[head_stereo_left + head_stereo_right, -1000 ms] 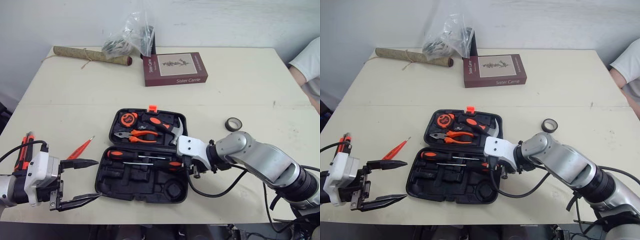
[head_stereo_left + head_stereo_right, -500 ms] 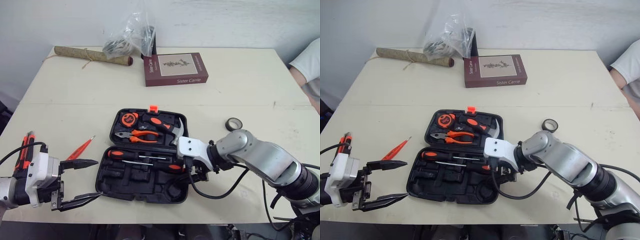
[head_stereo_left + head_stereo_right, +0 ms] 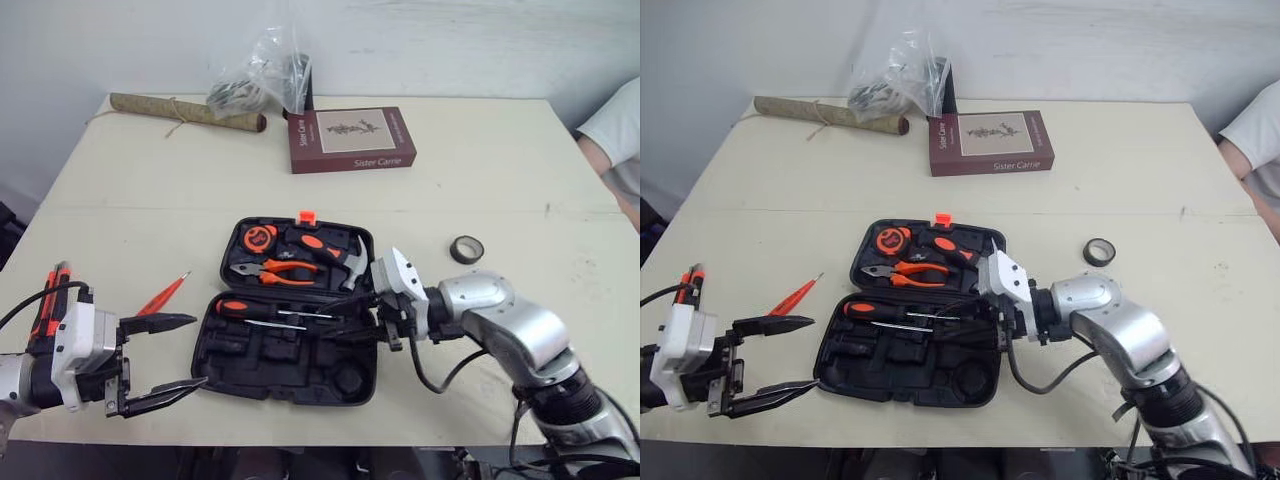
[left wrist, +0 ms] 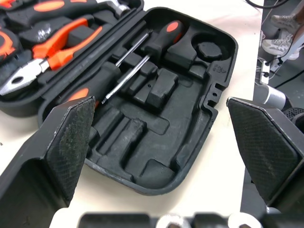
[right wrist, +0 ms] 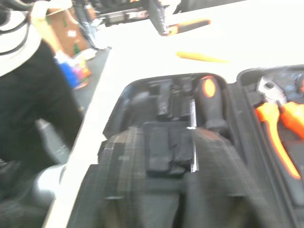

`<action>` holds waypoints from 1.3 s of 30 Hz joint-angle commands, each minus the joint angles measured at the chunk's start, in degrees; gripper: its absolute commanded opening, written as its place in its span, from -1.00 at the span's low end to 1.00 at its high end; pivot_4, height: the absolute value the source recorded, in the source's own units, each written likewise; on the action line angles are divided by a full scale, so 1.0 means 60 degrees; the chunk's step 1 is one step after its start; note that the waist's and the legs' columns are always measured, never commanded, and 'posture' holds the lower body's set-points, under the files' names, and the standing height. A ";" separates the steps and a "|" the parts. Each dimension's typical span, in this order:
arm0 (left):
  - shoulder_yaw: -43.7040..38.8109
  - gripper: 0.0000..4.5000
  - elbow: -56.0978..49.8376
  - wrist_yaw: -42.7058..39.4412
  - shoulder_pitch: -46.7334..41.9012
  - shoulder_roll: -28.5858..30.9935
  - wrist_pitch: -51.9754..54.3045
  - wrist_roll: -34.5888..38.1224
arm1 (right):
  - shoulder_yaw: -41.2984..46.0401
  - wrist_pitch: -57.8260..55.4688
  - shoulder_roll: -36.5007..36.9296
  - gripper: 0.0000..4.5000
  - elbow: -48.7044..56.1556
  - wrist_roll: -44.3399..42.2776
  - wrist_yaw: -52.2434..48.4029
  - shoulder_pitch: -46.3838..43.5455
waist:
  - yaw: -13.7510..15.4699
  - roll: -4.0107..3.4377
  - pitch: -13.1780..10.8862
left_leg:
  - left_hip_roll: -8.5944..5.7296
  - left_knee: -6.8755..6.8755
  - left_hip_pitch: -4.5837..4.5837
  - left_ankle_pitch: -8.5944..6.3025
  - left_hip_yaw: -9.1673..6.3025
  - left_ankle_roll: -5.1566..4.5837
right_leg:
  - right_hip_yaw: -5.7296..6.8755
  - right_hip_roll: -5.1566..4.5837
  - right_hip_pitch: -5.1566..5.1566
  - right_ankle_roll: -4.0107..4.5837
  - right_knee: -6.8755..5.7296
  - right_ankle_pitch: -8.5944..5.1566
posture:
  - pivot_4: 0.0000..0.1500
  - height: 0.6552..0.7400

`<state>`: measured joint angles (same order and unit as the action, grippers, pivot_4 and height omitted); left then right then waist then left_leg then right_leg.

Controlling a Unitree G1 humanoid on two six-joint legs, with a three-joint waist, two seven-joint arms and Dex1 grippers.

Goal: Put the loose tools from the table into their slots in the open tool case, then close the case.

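Note:
The black tool case lies open at the table's front centre. Its far half holds a tape measure, orange pliers and a hammer. Two screwdrivers lie in the near half, where several slots are bare. A thin orange tool lies loose left of the case. A black tape roll lies to its right. My left gripper stands open just left of the case, holding nothing. My right gripper reaches leftward low over the case's near half, open, its fingers blurred.
A maroon book, a rolled mat and a plastic bag sit at the table's back. An orange and black tool shows behind my left wrist. A person's white sleeve is at the right edge.
My right wrist has turned, and its fingers now point left across the case's near half; the forearm has swung toward the table's front edge. The left gripper has stayed put, still open.

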<state>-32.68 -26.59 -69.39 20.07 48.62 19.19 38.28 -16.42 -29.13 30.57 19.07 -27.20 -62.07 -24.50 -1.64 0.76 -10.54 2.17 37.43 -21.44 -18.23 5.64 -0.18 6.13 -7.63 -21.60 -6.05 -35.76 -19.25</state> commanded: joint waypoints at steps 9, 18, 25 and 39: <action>0.0322 1.00 0.0190 -0.0025 -0.0312 -0.0017 -0.0349 -0.0134 | -0.1395 0.3344 -0.0508 -0.99 -0.2372 0.2763 -0.0078 0.0009 | -0.0025 -0.0002 -0.0001 | 0.0005 -0.0001 0.0004 0.0000 0.0011 0.0001 | 0.0006 0.0007 -0.0004 0.0000 -0.0016 0.0000 | 1.00 1.00; 0.0500 1.00 0.0200 0.0136 -0.0308 -0.0110 -0.0463 -0.0219 | -0.2398 0.2348 0.0000 -0.99 -0.2612 0.4376 0.0185 0.0010 | -0.0027 0.0009 0.0013 | 0.0051 -0.0003 0.0051 0.0006 0.0024 0.0033 | -0.0004 0.0001 0.0008 0.0029 -0.0022 -0.0002 | 1.00 1.00; 0.0666 1.00 0.0312 0.0204 -0.0294 -0.0146 -0.0524 -0.0280 | -0.3145 0.0785 0.0044 -0.99 -0.2349 0.4987 0.0300 -0.0327 | -0.0026 -0.0003 0.0159 | 0.0073 -0.0010 0.0077 0.0003 0.0022 0.0049 | -0.0011 0.0011 0.0019 0.0055 -0.0024 -0.0001 | 1.00 1.00; -0.1293 1.00 0.1409 0.0428 0.0370 -0.0240 -0.0499 -0.0115 | 0.2067 0.2356 0.0649 -0.99 -0.1214 -0.0504 -0.1824 0.0699 | 0.0021 -0.0025 0.0078 | 0.0081 -0.0022 0.0019 0.0002 -0.0011 0.0048 | -0.0010 0.0019 0.0008 0.0083 0.0005 0.0002 | 1.00 1.00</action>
<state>-35.70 -20.28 -66.34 20.86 46.96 16.25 36.82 -10.22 -14.10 31.88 9.97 -25.62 -71.23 -20.93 -1.51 0.61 -10.07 2.66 37.30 -21.32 -18.24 5.61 0.06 6.11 -7.52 -21.56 -5.58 -35.73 -19.23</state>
